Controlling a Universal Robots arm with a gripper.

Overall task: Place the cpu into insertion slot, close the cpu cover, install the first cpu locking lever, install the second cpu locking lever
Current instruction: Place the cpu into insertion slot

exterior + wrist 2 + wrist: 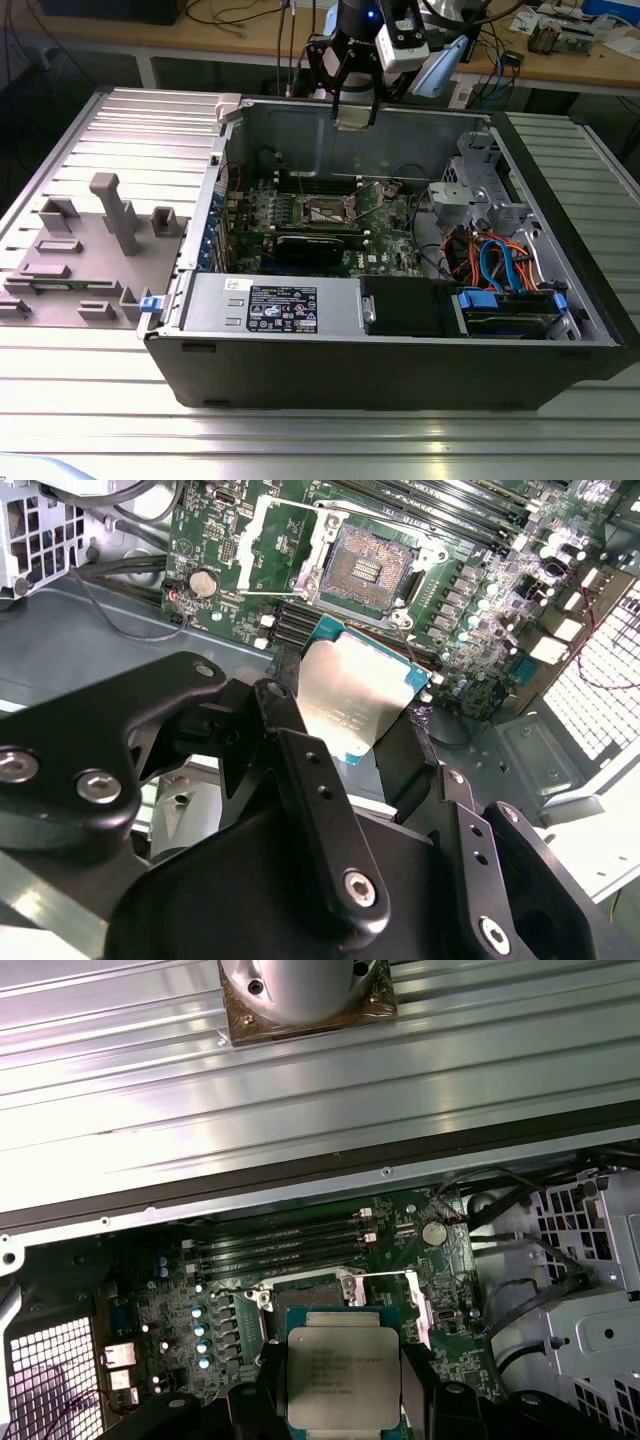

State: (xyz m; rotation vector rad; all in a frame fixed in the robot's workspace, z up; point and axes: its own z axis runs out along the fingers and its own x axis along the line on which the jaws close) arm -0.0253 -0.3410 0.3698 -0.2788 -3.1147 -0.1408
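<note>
Exterior view, upper centre: gripper (355,115) clamps chip (343,1375), clear of uncovered socket (328,211); computer case (400,370) on ribbed table (300,440).

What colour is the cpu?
The cpu has a silver-grey top, teal edge; best in the second wrist view.

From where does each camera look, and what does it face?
Exterior view: off the arm, looking down into the open computer case; the pincer hangs above it.
Second wrist view: on the arm, facing the insertion slot; its fingers show.
First wrist view: on the arm, facing the insertion slot too; fingers show.
Both wrist views share the cpu held in the pincer.
</note>
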